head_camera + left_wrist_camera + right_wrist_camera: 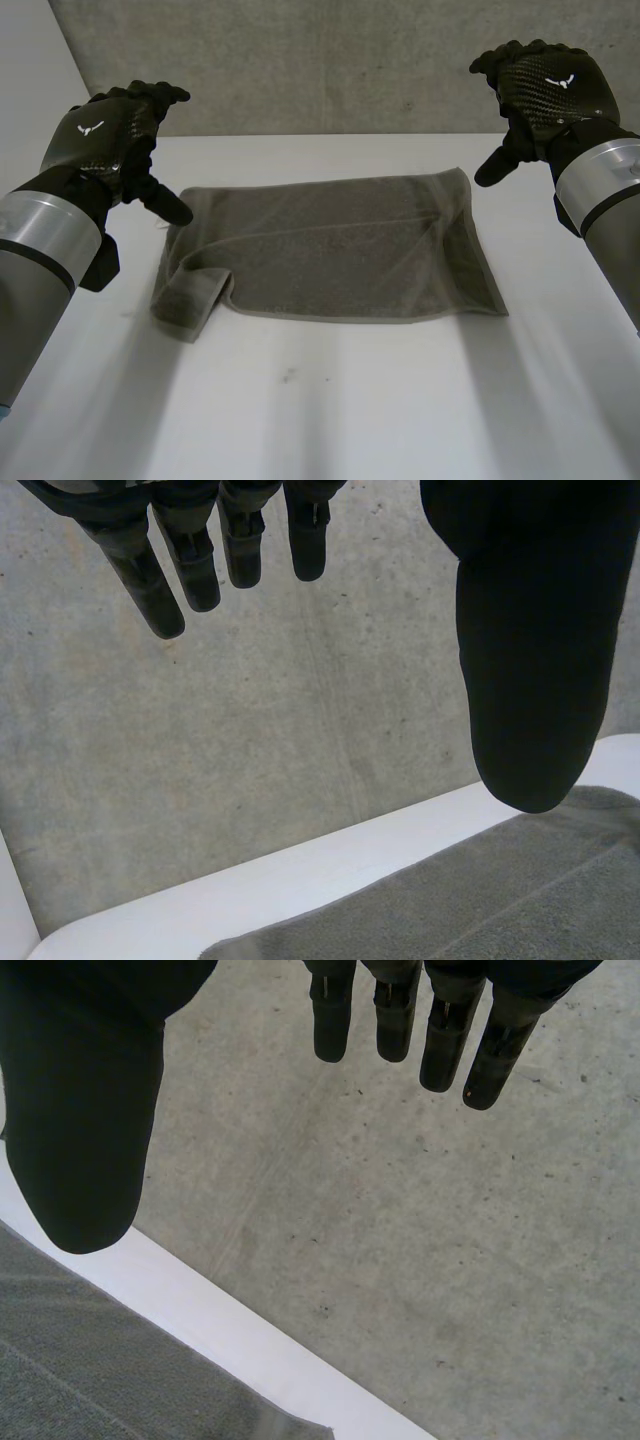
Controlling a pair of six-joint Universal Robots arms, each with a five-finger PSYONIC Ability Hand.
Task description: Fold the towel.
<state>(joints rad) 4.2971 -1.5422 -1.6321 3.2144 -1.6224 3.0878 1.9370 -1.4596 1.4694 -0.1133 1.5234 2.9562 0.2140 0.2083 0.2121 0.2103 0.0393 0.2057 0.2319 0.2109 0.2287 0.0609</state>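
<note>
Rough grey concrete wall point(300, 60) rises behind a white counter point(350, 400), and on that counter a grey-brown towel point(340, 250) lies spread out, towards the far side and roughly midway between the two arms. It rests mostly flat, with a few soft creases running across it. Its near corner on the robot's left is turned over on itself into a small flap point(190, 295); the other corners lie flat.

At the towel's left end is the left hand point(115, 135), back upward, thumb pointing down over the far left corner; it is well clear of the cloth. From the left wrist, its fingers point(190, 570) hang straight and well apart from the thumb point(525, 660), holding nothing.

Beyond the towel's far right corner the right hand point(545, 85) is raised, clear of the cloth. From the right wrist its fingers point(400, 1020) are likewise straight, the thumb point(85, 1130) spread wide, empty.
</note>
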